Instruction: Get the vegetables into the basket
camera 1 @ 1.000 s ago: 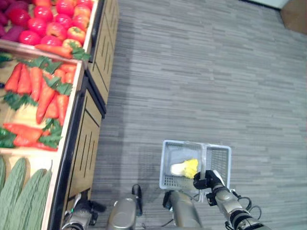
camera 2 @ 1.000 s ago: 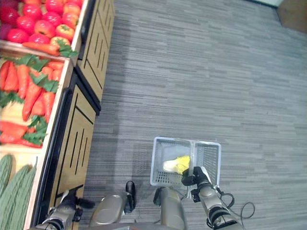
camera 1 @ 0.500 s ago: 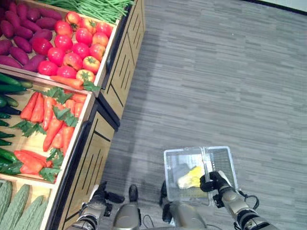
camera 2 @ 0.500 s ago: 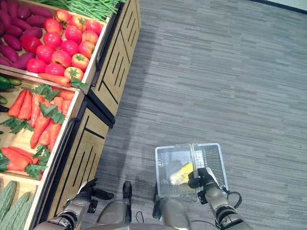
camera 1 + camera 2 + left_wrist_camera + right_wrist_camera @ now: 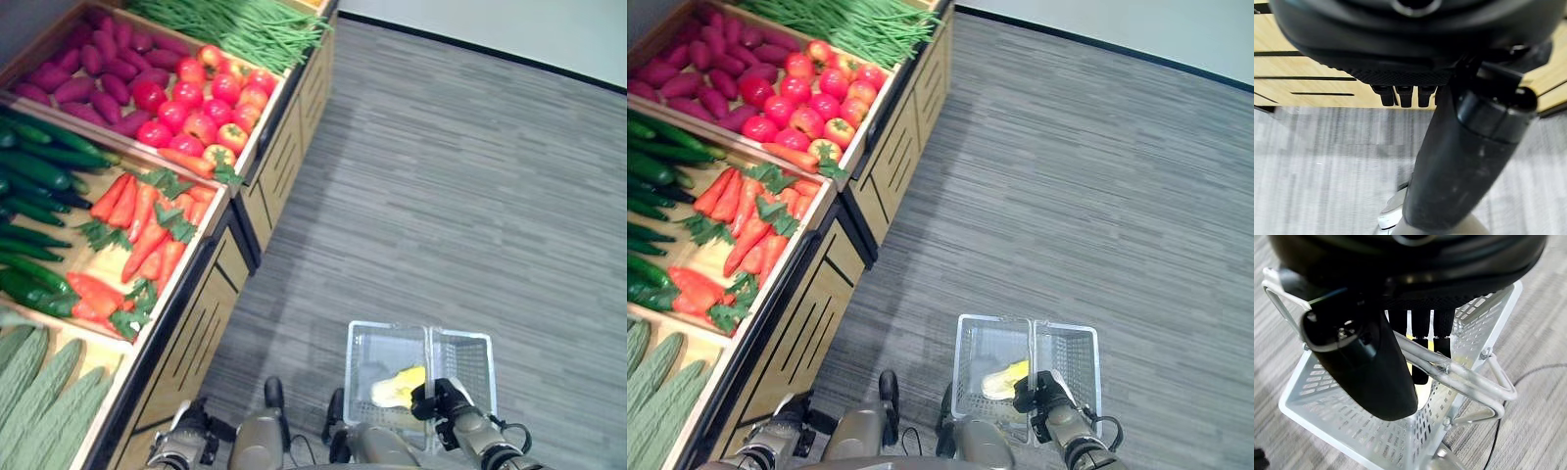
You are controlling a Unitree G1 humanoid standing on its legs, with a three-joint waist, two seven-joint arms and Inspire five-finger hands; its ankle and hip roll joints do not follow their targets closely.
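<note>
A white slotted basket hangs low over the grey floor at my right side. My right hand is shut on its wire handle, fingers curled under the wire and the thumb over it. Inside the basket lies a yellow-and-white leafy vegetable. My left hand hangs relaxed and holds nothing, close to the wooden front of the produce stand. On the stand to my left lie carrots, tomatoes and cucumbers.
The wooden stand runs along my left, with purple sweet potatoes, green beans and ridged green gourds in further bins. Grey striped carpet stretches ahead and to the right, up to a pale wall.
The camera has swung, so more of the far bins and the wall show. The basket stays in my right hand with the leafy vegetable inside. My left hand stays low by the stand.
</note>
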